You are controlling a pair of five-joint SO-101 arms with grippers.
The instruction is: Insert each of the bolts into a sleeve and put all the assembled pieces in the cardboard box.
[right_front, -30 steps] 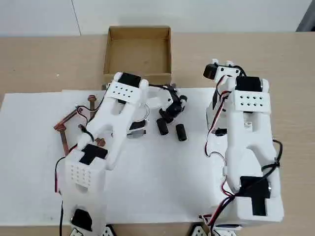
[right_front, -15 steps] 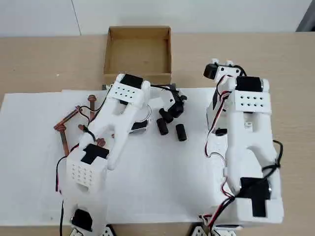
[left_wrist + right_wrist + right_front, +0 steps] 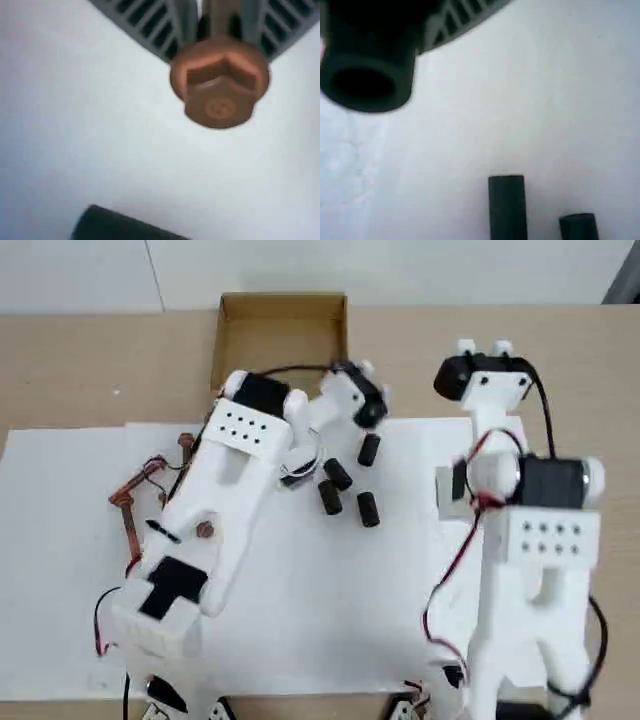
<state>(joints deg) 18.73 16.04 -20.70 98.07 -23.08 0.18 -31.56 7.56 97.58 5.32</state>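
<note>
High view: loose sleeves (image 3: pixel 337 474) lie on the white paper (image 3: pixel 330 620), at 6 o'clock of the cardboard box (image 3: pixel 283 302); spare bolts (image 3: pixel 128 512) wait at 9 o'clock.
Left wrist view: left gripper (image 3: pixel 216 17) is clenched on a copper bolt (image 3: pixel 220 82), probably for insertion.
Right wrist view: right gripper (image 3: pixel 415 30) grasps a black sleeve (image 3: pixel 367 75); its bore is kept free, likely to receive the bolt.
</note>
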